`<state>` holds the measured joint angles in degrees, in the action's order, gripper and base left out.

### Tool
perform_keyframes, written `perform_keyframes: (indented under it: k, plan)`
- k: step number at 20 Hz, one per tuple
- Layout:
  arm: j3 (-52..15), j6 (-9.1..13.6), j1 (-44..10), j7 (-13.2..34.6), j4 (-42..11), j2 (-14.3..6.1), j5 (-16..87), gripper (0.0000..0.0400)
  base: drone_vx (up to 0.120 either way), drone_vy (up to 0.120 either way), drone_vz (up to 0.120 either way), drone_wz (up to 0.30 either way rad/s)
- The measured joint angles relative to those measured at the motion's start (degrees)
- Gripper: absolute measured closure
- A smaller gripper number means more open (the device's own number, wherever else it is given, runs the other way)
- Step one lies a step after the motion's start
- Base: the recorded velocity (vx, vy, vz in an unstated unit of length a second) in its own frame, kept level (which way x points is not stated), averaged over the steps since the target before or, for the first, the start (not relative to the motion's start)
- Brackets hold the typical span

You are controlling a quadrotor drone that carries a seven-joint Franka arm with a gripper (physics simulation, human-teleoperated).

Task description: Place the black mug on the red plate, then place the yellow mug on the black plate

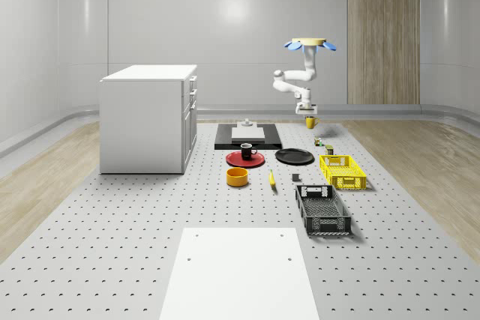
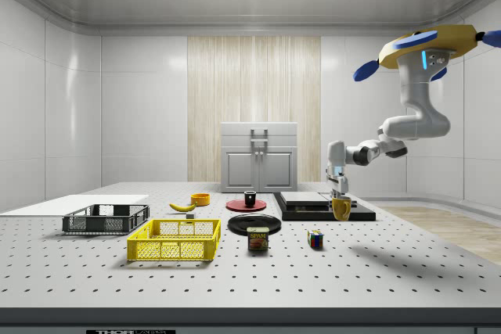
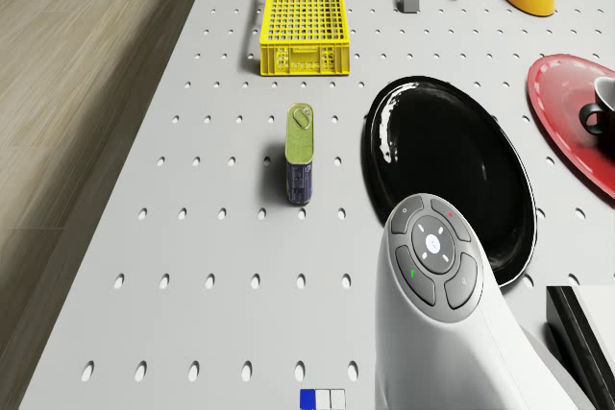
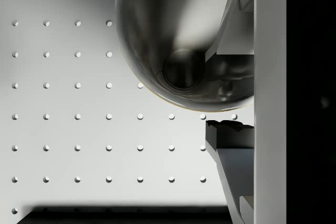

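Taken across the side view from its left: the black mug [image 2: 250, 199] stands on the red plate [image 2: 246, 206], with the black plate [image 2: 254, 224] nearer the camera and bare. Further right, the gripper [image 2: 340, 195] is clamped on the rim of the yellow mug [image 2: 341, 209], which hangs just above the perforated table [image 2: 391, 271] (it seems clear of the surface, though the gap is hard to judge). The drone [image 2: 427, 46] hovers high at the side view's right, its arm reaching down and leftward.
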<state>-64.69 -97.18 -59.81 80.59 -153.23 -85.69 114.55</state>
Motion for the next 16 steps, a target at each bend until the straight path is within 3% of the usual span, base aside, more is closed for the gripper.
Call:
perform_keyframes:
  k: [16]
  plan:
    - [-0.07,-0.51,-0.27,0.20,0.03,-0.57,-0.30,0.0290,0.120,-0.120,0.000,0.000]
